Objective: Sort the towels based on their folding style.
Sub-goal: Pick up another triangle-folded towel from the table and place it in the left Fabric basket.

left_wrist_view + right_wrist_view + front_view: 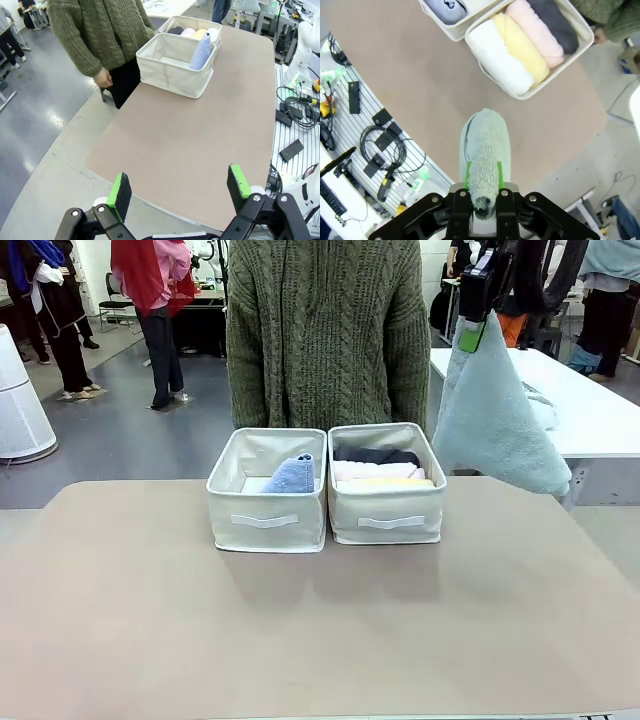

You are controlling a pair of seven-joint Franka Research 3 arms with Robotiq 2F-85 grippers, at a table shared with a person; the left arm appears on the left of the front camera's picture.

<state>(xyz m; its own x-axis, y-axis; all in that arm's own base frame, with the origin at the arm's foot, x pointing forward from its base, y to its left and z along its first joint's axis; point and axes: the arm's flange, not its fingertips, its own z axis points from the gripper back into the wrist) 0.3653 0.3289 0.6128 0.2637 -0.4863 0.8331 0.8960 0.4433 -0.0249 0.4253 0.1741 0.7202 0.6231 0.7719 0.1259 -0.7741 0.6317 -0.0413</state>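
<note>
Towel (495, 420) of fuzzy grey-teal terry, one cone, hangs clamped in my right gripper (484, 175), above and right of the right box (388, 523). Inside that box lie four rolls (522, 47): white, yellow, pink, dark grey. Left of it, the second box (266, 523) holds one blue cone (292, 475), and my left gripper (180, 190) stands spread apart.

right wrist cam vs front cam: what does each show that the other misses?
Right wrist view: the white roll beside the yellow roll, and the right claw shut on the tip of the pale teal towel. Front view: handles on the box fronts, and that towel hanging high, right of the boxes. Both: left box with the blue towel, right box with the pink roll and dark grey roll.
</note>
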